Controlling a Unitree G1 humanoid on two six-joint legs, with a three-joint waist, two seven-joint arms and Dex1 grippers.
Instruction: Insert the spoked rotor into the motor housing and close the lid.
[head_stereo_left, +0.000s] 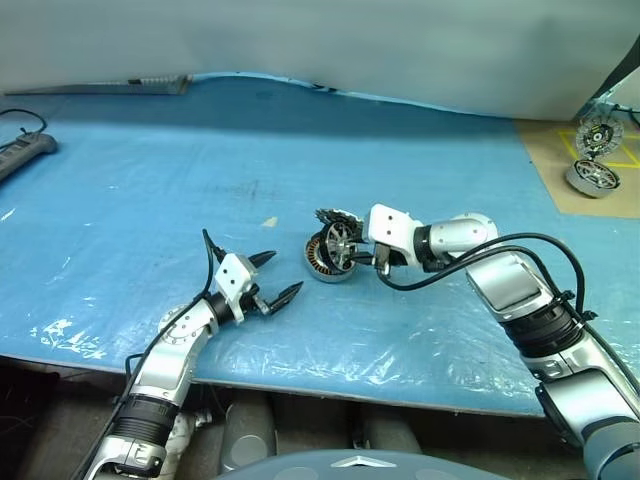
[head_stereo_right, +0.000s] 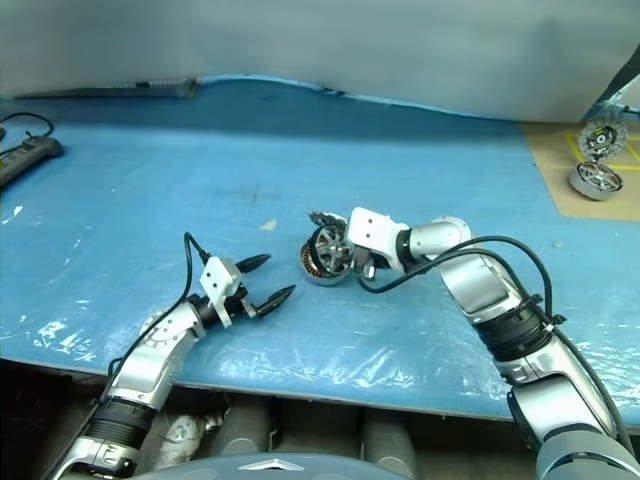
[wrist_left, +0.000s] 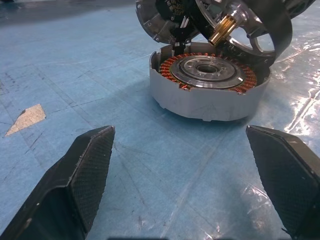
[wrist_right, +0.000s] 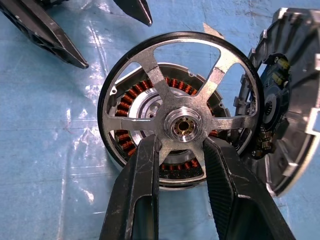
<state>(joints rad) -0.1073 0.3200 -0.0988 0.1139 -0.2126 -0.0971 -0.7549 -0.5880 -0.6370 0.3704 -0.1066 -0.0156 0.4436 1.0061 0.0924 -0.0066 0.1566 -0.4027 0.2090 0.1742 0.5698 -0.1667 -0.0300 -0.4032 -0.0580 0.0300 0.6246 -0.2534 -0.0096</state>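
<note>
The motor housing (head_stereo_left: 322, 266) sits on the blue sheet, its copper windings (wrist_left: 176, 62) showing around a silver centre. The lid (wrist_right: 287, 115) stands swung open on its hinge at the housing's far side. My right gripper (wrist_right: 182, 145) is shut on a spoke of the spoked rotor (wrist_right: 182, 125), next to the hub. It holds the rotor tilted just above the housing's open top (wrist_left: 210, 95). My left gripper (head_stereo_left: 282, 274) hovers open to the left of the housing, pointing at it, with nothing between its fingers (wrist_left: 87, 165).
The blue plastic sheet (head_stereo_left: 150, 200) covers the table. A power strip (head_stereo_left: 25, 150) lies at the far left and a long metal bar (head_stereo_left: 100, 88) along the back. A second motor (head_stereo_left: 592, 175) rests on a brown mat at the far right. A scrap of tape (head_stereo_left: 270, 221) lies near the housing.
</note>
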